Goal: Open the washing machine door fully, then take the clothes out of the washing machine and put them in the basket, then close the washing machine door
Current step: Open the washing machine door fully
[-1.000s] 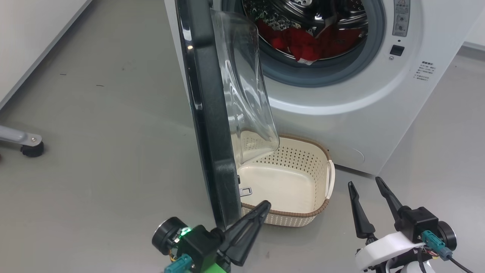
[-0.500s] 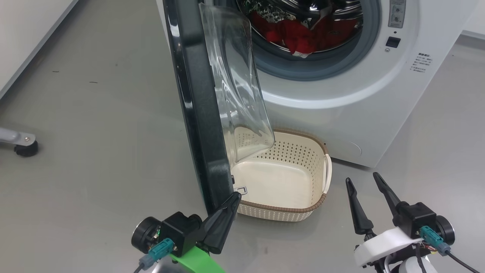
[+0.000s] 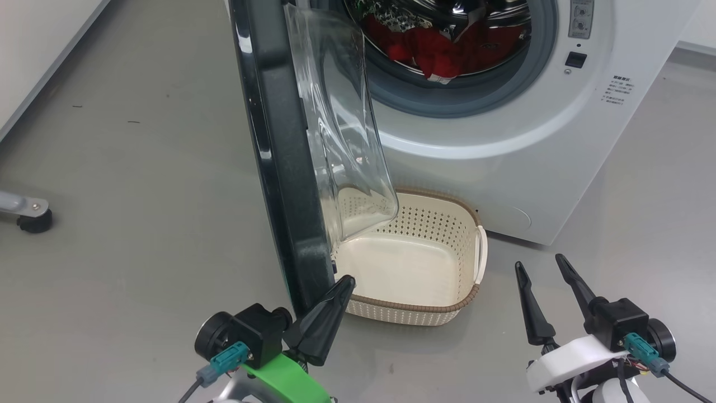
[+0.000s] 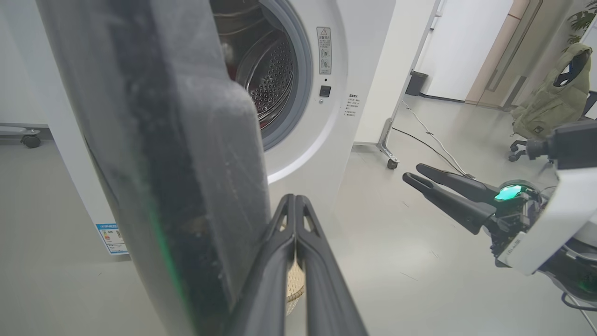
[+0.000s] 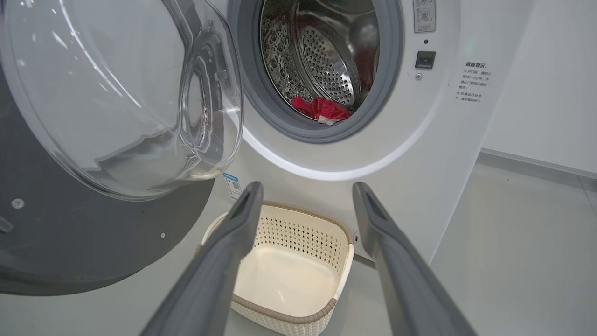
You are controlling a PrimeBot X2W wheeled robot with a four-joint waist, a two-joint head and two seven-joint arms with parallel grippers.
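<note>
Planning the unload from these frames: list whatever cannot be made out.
- The clothes: count and depth unknown; head view's top edge cuts the drum, right wrist view shows a scrap behind the grey ring.
- The basket: left end hidden by the washing machine door, head view.
- Printed text on the washing machine: too small, head view.
- The left gripper: contact with the door unclear; left wrist view blurs the door.

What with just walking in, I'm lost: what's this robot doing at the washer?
The robot is opening the washing machine door, which stands partly open. Its left gripper, shut, has its tips at the door's lower edge; whether they touch is unclear. The right gripper hangs open and empty, right of the basket. The red clothes lie inside the washing machine; the basket is empty.
</note>
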